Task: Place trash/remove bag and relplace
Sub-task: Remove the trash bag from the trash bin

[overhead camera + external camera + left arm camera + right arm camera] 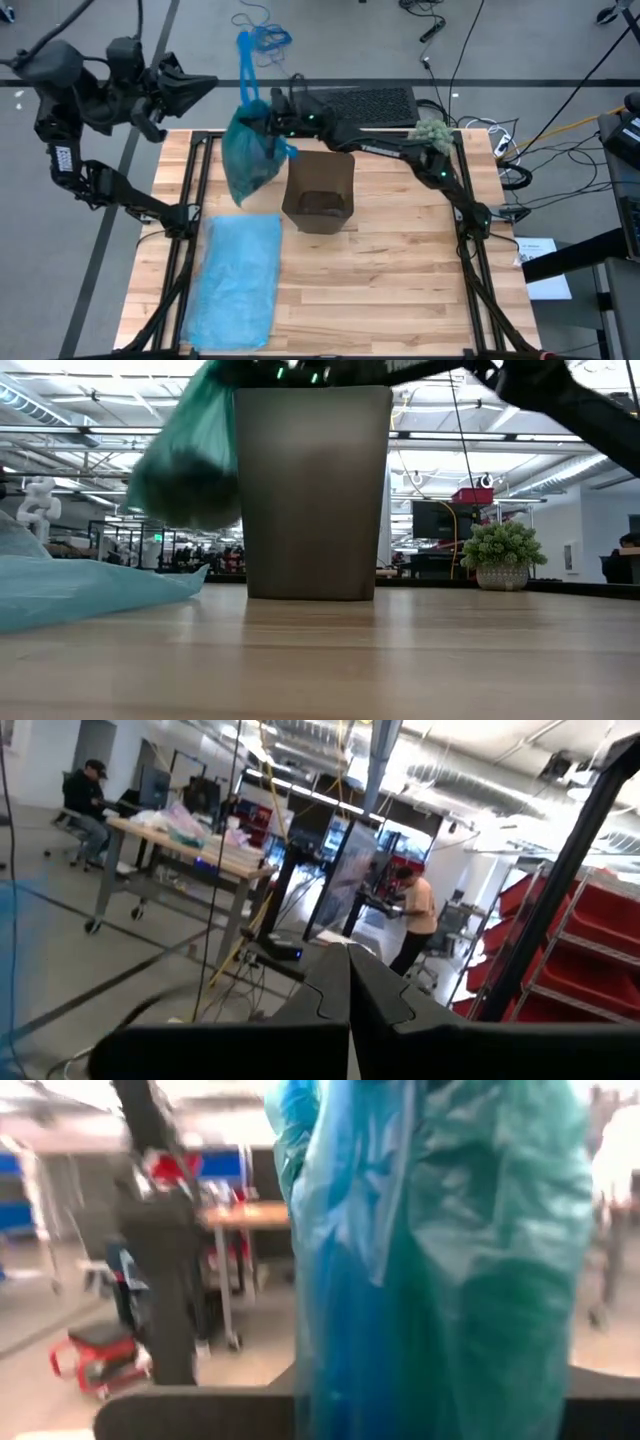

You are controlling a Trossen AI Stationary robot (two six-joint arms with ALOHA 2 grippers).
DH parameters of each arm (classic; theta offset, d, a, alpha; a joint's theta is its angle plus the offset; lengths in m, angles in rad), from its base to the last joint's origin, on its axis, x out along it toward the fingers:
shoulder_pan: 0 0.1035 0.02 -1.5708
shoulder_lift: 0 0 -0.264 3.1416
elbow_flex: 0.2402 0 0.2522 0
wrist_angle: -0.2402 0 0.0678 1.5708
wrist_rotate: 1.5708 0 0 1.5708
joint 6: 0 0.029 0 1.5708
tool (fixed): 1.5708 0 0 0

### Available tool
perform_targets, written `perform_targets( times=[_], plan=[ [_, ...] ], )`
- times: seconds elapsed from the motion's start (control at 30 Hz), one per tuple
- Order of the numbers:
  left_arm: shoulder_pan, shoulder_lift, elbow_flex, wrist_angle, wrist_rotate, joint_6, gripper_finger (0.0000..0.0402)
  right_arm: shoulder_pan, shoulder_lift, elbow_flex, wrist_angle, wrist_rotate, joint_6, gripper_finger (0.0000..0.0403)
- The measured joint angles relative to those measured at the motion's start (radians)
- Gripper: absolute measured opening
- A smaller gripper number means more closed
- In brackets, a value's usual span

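A bulging teal-blue bag (250, 155) hangs from my right gripper (268, 120) over the table's far left part, beside the brown bin (320, 190). In the low view the bag (185, 460) hangs left of the bin (310, 490). It fills the right wrist view, where my right gripper (435, 1402) is shut on it. No trash wads show; the bag hides its contents. A flat light-blue bag (235, 280) lies on the table's near left. My left gripper (205, 85) is shut and raised beyond the far left corner, touching nothing; its fingers (350, 980) meet. My right gripper pinches the teal-blue bag at its gathered upper part (400, 1380), reaching level from the table's right. The full body hangs below the fingers, clear of the table top (190, 510). A blue strip of the bag (245, 65) stretches away from the grip toward the far side.
The bin stands upright at the table's middle far part, its opening bare. A fuzzy green ball-like plant (432, 132) sits at the far right corner. A dark keyboard-like mat (370, 103) lies beyond the far edge. Bare wood (400, 290) spans the near right. People stand in the room behind.
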Motion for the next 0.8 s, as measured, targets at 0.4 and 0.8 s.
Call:
perform_targets(
  times=[0.4,0.8],
  plan=[
    [0.0,0.002,0.0,-0.064,-0.005,-0.051,0.0,-0.022,0.068,-0.001,-0.071,0.019,0.056,0.0016],
    [0.0,0.001,0.0,-0.069,0.004,-0.051,0.0,-0.035,0.055,0.127,-0.127,0.014,0.325,0.0242]
  ],
)
